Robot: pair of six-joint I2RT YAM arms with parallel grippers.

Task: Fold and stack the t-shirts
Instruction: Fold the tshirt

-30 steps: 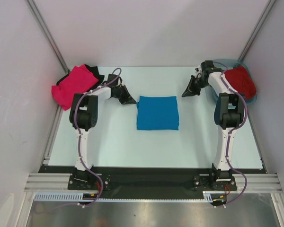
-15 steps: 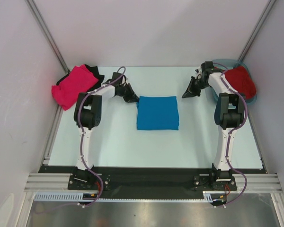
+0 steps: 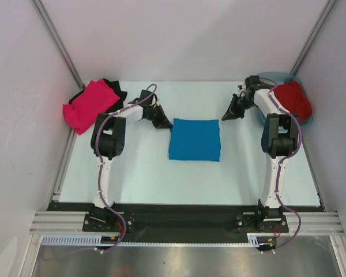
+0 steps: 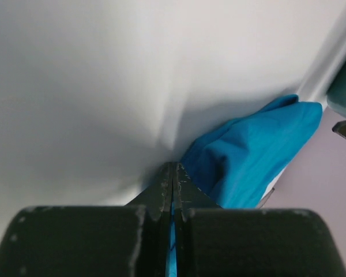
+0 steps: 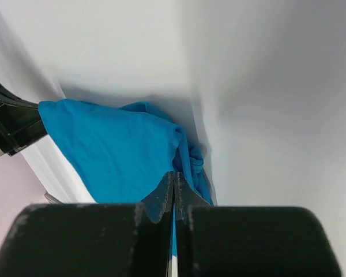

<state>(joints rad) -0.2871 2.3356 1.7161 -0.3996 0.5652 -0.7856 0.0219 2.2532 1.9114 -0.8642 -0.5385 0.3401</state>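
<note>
blue shirt: folded to a flat square, mid bench, edges roughly square to the bench sides
left gripper: jaws pressed tight together, nothing held; tip at the blue shirt's far-left corner, touching or just beside it, cannot tell which
right gripper: jaws closed tight, nothing held; just off the blue shirt's far-right corner, apart from it
wrist views: each shows the closed jaws low over the bench with rumpled blue cloth right ahead of the tips
pink shirt: bunched at the far-left corner, lying on the black shirt, which shows only at its far edge
red shirt: heaped in the tub, far-right corner
in the way: left arm stands between the pink pile and the blue shirt; right arm covers the tub's left rim
surround: white walls close on three sides
</note>
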